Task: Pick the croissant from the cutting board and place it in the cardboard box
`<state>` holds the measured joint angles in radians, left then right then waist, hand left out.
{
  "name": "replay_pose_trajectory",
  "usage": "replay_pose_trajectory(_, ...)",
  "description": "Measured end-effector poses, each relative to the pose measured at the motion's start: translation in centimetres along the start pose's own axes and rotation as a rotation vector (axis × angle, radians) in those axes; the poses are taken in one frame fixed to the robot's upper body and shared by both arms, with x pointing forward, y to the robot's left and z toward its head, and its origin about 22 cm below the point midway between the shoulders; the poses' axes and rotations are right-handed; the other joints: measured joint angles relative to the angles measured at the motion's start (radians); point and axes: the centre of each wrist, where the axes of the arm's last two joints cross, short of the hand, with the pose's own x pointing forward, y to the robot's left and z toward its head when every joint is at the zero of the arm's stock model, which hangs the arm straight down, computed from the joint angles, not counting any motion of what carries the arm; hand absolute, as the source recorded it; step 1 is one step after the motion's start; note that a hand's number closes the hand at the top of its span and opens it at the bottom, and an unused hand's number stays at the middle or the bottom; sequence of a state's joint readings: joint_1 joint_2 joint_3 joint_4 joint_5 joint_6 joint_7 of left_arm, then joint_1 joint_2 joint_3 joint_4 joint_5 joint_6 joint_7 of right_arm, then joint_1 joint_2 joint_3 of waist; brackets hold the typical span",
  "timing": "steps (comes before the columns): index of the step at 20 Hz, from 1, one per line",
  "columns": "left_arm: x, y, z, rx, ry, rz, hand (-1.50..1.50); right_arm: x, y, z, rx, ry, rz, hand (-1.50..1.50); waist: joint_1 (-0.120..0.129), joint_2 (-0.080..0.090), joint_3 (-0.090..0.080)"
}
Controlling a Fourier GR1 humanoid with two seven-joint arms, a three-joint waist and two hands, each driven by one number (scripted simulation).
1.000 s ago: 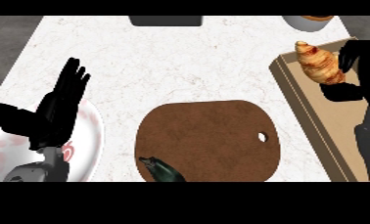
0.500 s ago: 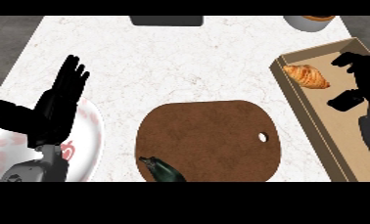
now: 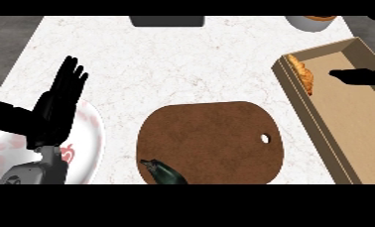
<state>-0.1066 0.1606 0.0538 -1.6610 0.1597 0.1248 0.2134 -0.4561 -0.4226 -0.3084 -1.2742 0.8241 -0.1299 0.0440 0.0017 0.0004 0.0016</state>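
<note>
We see the croissant [image 3: 302,74] lying inside the box [image 3: 338,122], tucked against the box's left wall near its far corner, at about two o'clock from the middle of the view. It is partly hidden by that wall, so only its golden upper side shows.

Our right hand [image 3: 353,77] shows at three o'clock, just a dark tip reaching in from the right edge over the box floor. It lies near the croissant but apart from it, and holds nothing that we can see. So little of it shows that we cannot tell whether its fingers are spread or curled.

The board [image 3: 211,142] lies at six o'clock on the counter [image 3: 183,62], its hole toward the box. The board's brown top is bare except for a dark green vegetable [image 3: 164,173] at its near left edge, at seven o'clock.

Our left hand [image 3: 60,99] rests at nine o'clock, fingers straight, pressed side by side and pointing up the view, holding nothing. Beneath it lies a white plate [image 3: 86,141] with red marks.

At twelve o'clock a dark object [image 3: 167,21] sits at the far edge, and at one o'clock a pale bowl [image 3: 313,22].
</note>
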Motion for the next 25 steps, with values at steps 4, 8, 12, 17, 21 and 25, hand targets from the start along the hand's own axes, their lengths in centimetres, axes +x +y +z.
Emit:
replay_pose_trajectory(4,-0.2,0.0,0.2,0.01,0.0,-0.001,0.0,-0.3,-0.5,0.3,-0.048,0.042,-0.227,-1.5,-0.008,-0.003,-0.001)
replay_pose_trajectory(8,-0.3,0.4,0.5,0.012,0.008,-0.003,0.0,-1.1,-2.1,0.4,-0.093,0.093,-0.475,-1.5,-0.015,-0.006,-0.001)
replay_pose_trajectory(12,-0.2,0.4,0.4,0.018,0.008,-0.004,0.0,-3.6,-4.5,1.5,-0.133,0.123,-0.633,-1.5,-0.017,-0.005,-0.001)
replay_pose_trajectory(17,-0.3,0.0,0.6,0.012,0.004,0.0,0.0,-7.3,-6.3,3.5,-0.203,0.146,-0.725,-1.5,-0.01,-0.003,-0.001)
replay_pose_trajectory(21,-0.1,-0.1,0.4,0.001,0.003,-0.003,0.0,-10.1,-7.4,4.8,-0.259,0.154,-0.759,-1.5,-0.006,-0.002,-0.001)
replay_pose_trajectory(25,0.2,-0.1,0.4,0.001,0.01,-0.002,0.0,-12.4,-8.4,5.5,-0.269,0.146,-0.777,-1.5,-0.004,-0.001,-0.002)
